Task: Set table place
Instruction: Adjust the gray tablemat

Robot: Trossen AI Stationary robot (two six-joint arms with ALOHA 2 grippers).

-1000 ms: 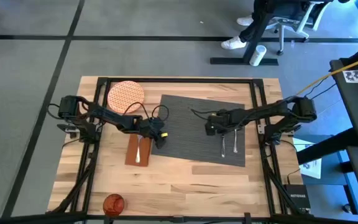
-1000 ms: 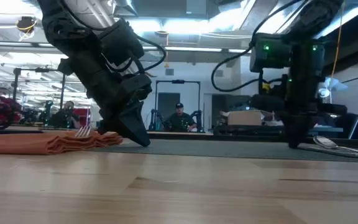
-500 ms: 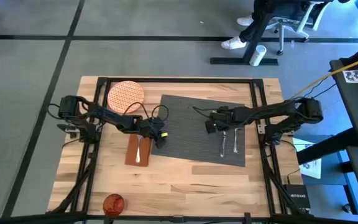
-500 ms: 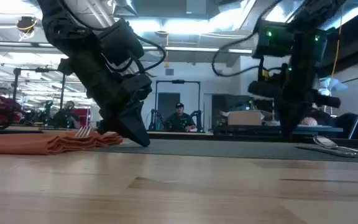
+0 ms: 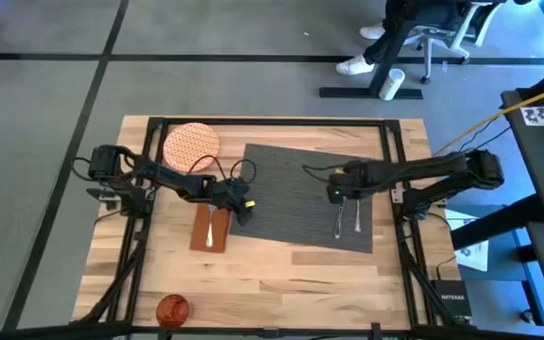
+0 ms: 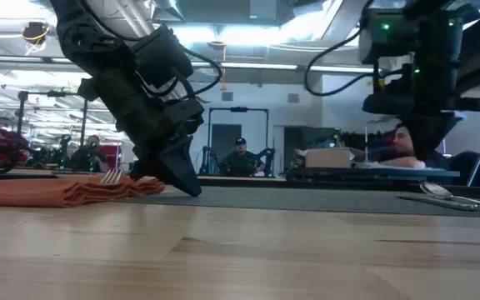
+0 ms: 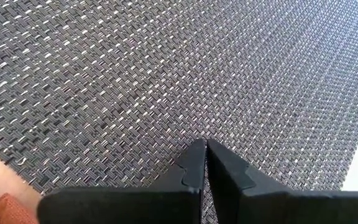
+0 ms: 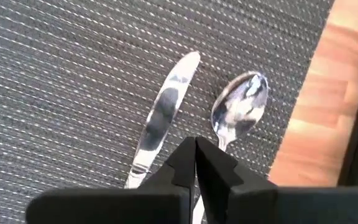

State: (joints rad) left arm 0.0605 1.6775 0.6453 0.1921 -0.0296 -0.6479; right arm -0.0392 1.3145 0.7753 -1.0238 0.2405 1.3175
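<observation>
Since the earlier frame, the right gripper (image 5: 334,194) had drawn back toward the placemat's (image 5: 291,189) right side and risen, its fingers pressed together above the knife (image 8: 160,118) and spoon (image 8: 238,109), which lay side by side on the placemat. Pressed shut too, the left gripper (image 5: 245,214) stood tip-down on the placemat's left edge. Just left of the placemat lay the napkin (image 5: 202,229) carrying the fork (image 5: 212,227); the plate (image 5: 191,144) sat beyond it, the cup (image 5: 172,308) well apart at the tabletop's (image 5: 281,279) near edge.
</observation>
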